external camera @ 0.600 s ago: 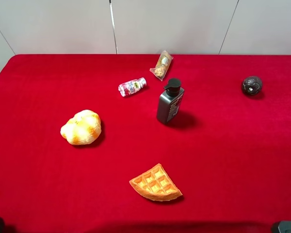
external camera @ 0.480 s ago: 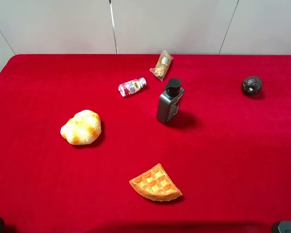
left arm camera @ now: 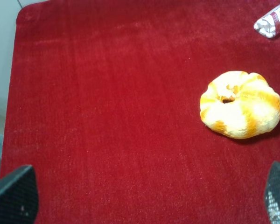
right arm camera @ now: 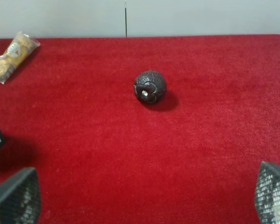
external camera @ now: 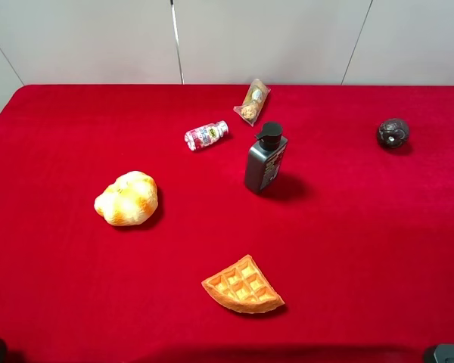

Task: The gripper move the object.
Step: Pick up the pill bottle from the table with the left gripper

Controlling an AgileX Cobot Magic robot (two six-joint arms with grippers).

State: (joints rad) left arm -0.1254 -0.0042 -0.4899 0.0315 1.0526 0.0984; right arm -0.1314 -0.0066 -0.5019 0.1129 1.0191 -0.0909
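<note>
**Red-covered table (external camera: 378, 249), seen from above.** The drink bottle (external camera: 206, 135) is laid on its side near the far edge, a little left of the middle, and is touched by nothing. A snack packet (external camera: 252, 101) is set just beyond it, closer to the far edge. An upright dark pump bottle (external camera: 265, 159) is placed near it, on the side toward the right edge. A bread roll (external camera: 126, 199) is seen toward the left edge, a waffle wedge (external camera: 243, 286) near the middle of the near edge, and a dark ball (external camera: 393, 133) toward the far right corner. The left gripper (left arm camera: 144, 198) is held at the near left corner with its fingers spread wide and nothing between them. The right gripper (right arm camera: 144, 196) is likewise spread and unloaded at the near right corner. Both are well apart from the drink bottle.
</note>
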